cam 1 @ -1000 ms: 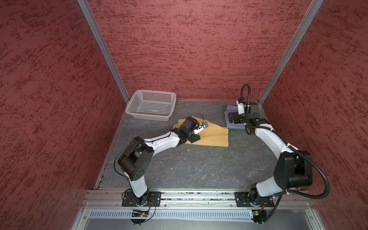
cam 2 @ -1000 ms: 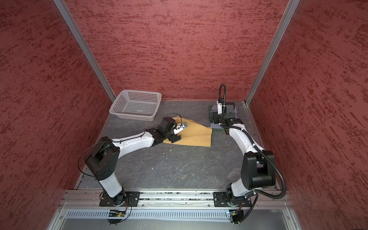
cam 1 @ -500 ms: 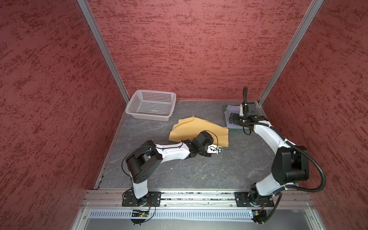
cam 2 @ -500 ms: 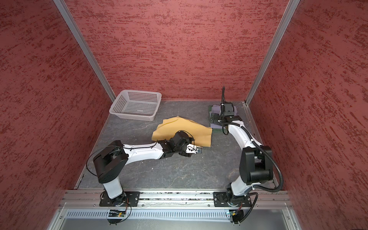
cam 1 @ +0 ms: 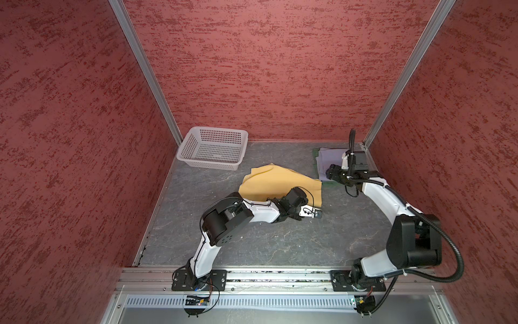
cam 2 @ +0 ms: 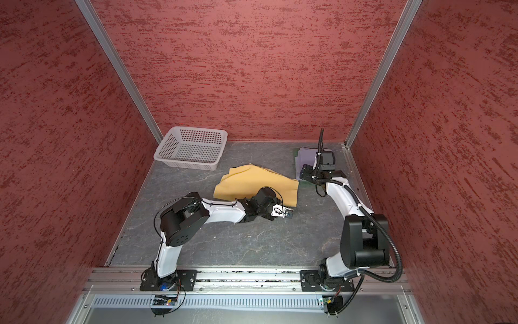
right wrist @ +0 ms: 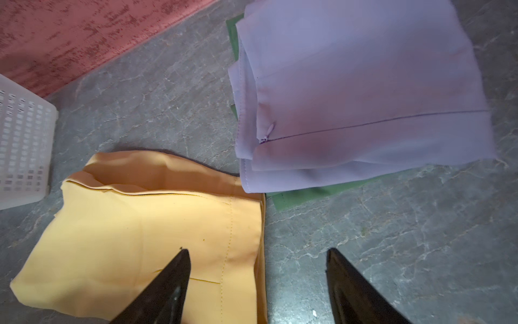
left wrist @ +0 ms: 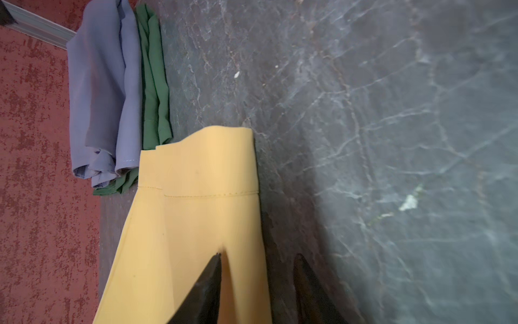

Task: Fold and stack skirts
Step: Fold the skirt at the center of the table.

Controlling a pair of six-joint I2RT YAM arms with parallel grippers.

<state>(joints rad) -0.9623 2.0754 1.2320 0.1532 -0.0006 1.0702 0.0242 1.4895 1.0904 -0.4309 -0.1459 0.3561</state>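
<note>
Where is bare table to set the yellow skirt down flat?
Widest: bare table between the yellow skirt and the front rail. Smaller: back strip between basket and lavender skirt. Crowded: right back corner, lavender on green skirt, right pincer close by.

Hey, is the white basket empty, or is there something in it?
Empty. In both top views the basket shows only its bare perforated bottom, with nothing lying inside.

Red textured walls [cam 1: 266, 70], grey marbled floor [cam 1: 280, 244]
</note>
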